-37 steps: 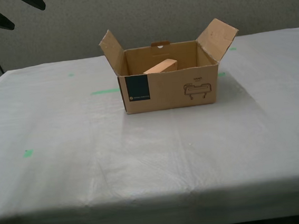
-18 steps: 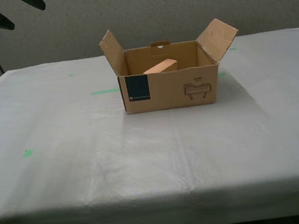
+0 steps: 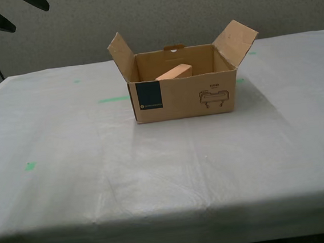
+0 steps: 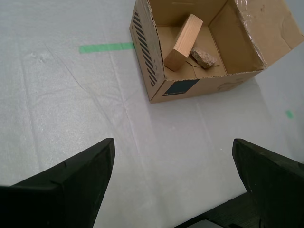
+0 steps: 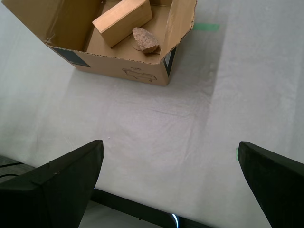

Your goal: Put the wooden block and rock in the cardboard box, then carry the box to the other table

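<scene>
The cardboard box (image 3: 181, 82) stands upright on the worktop (image 3: 155, 168), a surface covered by a wrinkled pale sheet with green tape marks (image 3: 114, 99). Both side flaps of the box are raised and splayed outward.

Inside the box, the wooden block (image 4: 184, 41) lies tilted, one end propped up against an inner wall. The rock (image 4: 204, 58) rests on the box floor just beside the block's lower end; whether the two touch cannot be determined.

My first tool (image 5: 171, 185) hangs above bare sheet with its fingers (image 5: 57, 185) set wide apart and nothing between them. The box lies well ahead of it, clear of both fingers.

My second tool (image 4: 173, 183) is likewise spread wide and empty, fingers (image 4: 66, 190) over bare sheet, with the box well ahead of it and apart from it.

Compared with the exterior view of one second ago, box, block and flaps occupy the same positions; no change is detectable.
</scene>
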You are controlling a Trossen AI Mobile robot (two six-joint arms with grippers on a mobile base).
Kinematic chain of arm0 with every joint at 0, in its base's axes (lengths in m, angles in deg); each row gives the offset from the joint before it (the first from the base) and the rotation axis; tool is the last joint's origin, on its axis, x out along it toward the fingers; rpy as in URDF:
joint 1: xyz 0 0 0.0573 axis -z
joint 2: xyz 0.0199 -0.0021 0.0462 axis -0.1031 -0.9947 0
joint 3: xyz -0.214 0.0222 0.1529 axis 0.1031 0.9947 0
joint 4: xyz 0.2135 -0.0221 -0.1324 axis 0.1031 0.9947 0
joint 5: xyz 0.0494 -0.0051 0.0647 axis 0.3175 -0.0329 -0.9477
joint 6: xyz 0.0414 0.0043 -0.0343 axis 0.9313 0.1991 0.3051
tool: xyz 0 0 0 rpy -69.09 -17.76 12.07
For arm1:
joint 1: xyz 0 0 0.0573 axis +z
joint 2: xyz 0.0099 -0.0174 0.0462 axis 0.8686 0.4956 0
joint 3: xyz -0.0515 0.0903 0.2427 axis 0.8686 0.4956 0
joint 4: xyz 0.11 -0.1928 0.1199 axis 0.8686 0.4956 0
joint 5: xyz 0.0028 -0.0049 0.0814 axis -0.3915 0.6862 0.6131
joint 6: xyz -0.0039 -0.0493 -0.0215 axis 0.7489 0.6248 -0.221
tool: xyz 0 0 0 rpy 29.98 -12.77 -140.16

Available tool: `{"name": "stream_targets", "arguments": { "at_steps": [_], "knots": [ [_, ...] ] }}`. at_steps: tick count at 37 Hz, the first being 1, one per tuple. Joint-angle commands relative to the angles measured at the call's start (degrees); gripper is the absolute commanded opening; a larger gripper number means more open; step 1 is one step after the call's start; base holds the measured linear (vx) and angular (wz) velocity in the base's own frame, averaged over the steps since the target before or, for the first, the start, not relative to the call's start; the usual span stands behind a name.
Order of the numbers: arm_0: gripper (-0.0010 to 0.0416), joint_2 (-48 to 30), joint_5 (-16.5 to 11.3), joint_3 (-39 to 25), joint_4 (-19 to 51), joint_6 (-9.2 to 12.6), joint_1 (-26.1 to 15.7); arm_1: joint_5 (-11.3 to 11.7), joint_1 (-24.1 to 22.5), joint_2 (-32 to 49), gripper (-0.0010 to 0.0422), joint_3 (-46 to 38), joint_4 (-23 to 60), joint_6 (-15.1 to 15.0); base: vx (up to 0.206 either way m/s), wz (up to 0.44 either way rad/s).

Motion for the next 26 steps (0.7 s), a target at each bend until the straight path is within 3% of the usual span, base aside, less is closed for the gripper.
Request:
{"name": "stream_targets", "arguments": {
  "at_steps": [1,26],
  "knots": [
    [0.0394,0.0,-0.1,0.0,0.0,0.0,0.0,-0.2,0.0,0.0,0.0336,-0.1,0.0,-0.1,0.000,0.000],
    [0.0393,0.0,-0.1,0.0,0.0,0.0,0.0,-0.2,0.0,0.0,0.0336,0.0,0.0,-0.1,0.000,0.000]
  ]
}}
